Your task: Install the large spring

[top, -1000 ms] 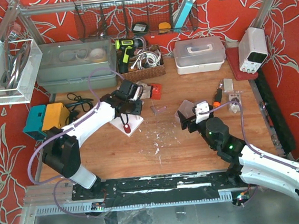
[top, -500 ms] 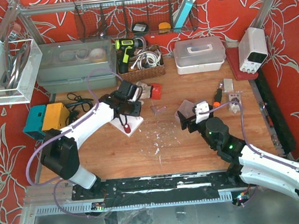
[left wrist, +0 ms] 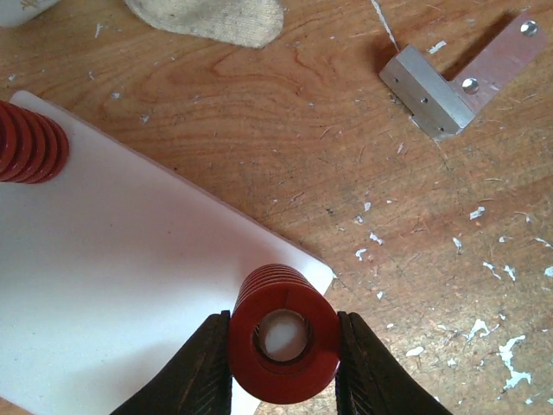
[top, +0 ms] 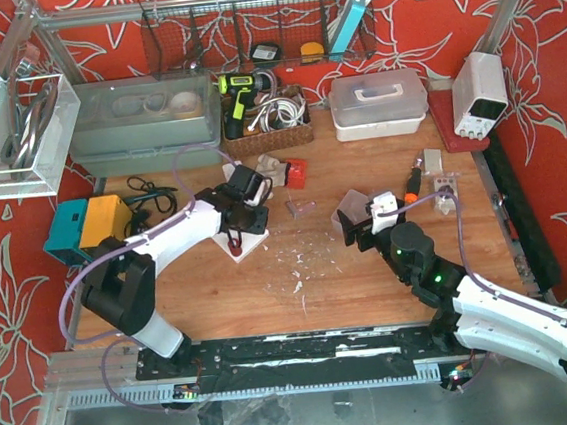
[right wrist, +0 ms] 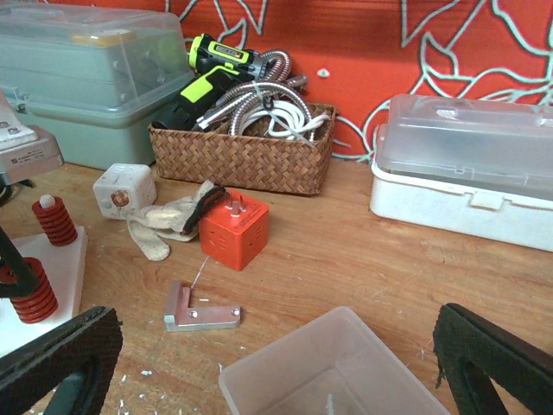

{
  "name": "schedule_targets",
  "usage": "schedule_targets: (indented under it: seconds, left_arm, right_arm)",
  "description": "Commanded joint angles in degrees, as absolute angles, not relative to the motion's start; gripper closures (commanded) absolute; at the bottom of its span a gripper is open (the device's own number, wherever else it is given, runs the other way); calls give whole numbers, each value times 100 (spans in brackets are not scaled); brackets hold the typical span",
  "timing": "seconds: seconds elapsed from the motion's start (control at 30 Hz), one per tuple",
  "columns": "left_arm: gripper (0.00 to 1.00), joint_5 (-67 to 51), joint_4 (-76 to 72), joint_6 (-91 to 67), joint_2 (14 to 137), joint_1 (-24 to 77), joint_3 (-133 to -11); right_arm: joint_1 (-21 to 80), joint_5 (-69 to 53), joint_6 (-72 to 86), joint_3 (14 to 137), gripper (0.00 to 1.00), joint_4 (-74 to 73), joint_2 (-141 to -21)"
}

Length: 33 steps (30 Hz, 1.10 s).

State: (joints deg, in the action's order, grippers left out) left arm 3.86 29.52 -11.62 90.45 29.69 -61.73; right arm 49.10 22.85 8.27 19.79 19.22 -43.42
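Top view: over the last second the left arm has folded in, bringing the left end effector [top: 235, 234] down over the white plate [top: 257, 241]. Seating looks to be under way.

Left wrist view: the large spring [left wrist: 282, 292], red and upright, is clamped between both fingers [left wrist: 204, 370] at the plate's corner. White shows in its bore. A second spring [left wrist: 30, 143] stands well apart.

Right wrist view: the right end effector [right wrist: 276, 367] gapes wide above a clear tub [right wrist: 333, 367] on the worktop [right wrist: 346, 251].

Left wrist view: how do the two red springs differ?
The corner spring is clamped between the left gripper's fingers; the other spring stands free at the white plate's opposite edge. The corner spring looks thicker in the right wrist view. Both are red upright coils.
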Motion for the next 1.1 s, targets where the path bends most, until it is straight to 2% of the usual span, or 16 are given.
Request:
schedule_targets:
  seconds: [0.0, 0.03, 0.07, 0.1, 0.23, 0.37, 0.43, 0.63, 0.73, 0.93, 1.0, 1.07]
  left_arm:
    - [79, 543, 2718, -1212, 9131, 2971, -6208]
    - [73, 556, 2707, -1218, 9139, 2971, -6225]
    - [61, 566, 2699, -1228, 9148, 2971, -6245]
    - [55, 566, 2686, -1235, 9143, 2971, -6267]
    - [38, 494, 2533, -1271, 8970, 2970, -6336]
    - [29, 424, 2087, -1326, 8517, 2971, -6186]
    - [2, 352, 1579, -1335, 8172, 2970, -5967]
    - [0, 218, -641, -1129, 6666, 2970, -4498]
    - [0, 387, -2028, -534, 5876, 2971, -3447]
    - [0, 1631, -5057, 925, 4936, 2936, -1229]
    - [1, 1969, -5327, 1045, 4966, 2678, -894]
    - [1, 1779, -5021, 887, 5013, 2186, -800]
  right_arm:
    - [4873, 2264, 886, 1890, 1, 1882, -4264]
    - [4877, 2263, 888, 1885, 1, 1881, -4256]
    - [4873, 2261, 889, 1881, 1, 1881, -4254]
    - [4866, 2261, 898, 1881, 1, 1881, -4254]
    - [4858, 2265, 924, 1874, 1, 1895, -4264]
    - [4834, 2306, 923, 1880, 1, 1918, -4373]
    - [4825, 2339, 901, 1889, 1, 1884, -4385]
    - [4761, 2712, 635, 1907, 1, 1862, -4250]
    - [4680, 3094, 430, 1954, 1, 1862, -4169]
    - [4168, 3851, -451, 2275, 1, 2056, -4318]
    - [3886, 3778, -728, 2308, 1, 2344, -4406]
    - [3559, 3607, -992, 2360, 1, 2351, -4496]
